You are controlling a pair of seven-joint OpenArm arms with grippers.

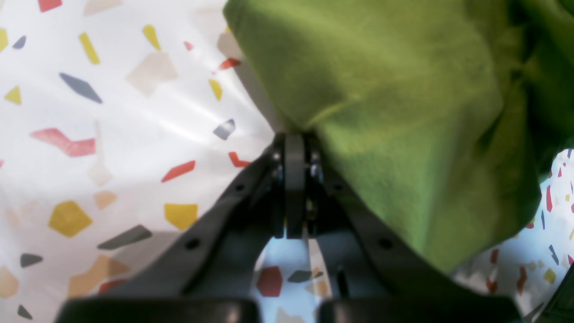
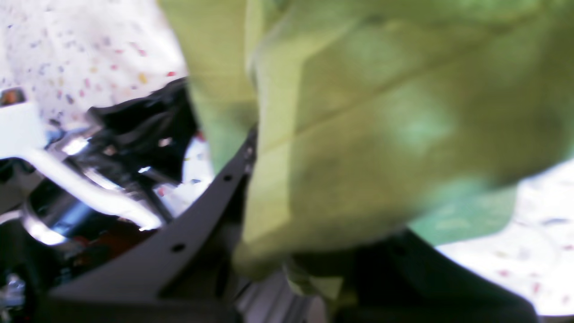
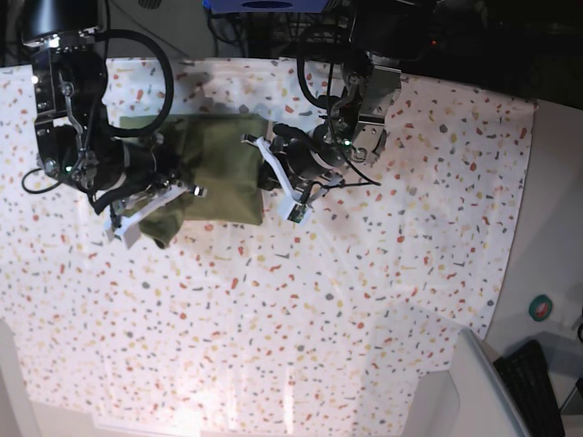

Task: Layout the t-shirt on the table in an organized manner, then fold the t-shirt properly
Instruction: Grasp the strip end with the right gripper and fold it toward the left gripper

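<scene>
Looking down from the base view, the t-shirt (image 3: 219, 168) is seen laid out in a folded green rectangle at the far left of the table (image 3: 364, 309), between the two arms, with a small round teal thing (image 3: 542, 308) lying off the cloth. In the left wrist view, the left gripper (image 1: 294, 134) is seen pressed together on a fuzzy green fold. In the blurry right wrist view, the right gripper (image 2: 287, 251) is mostly covered by draped cloth, so its grip cannot be told.
</scene>
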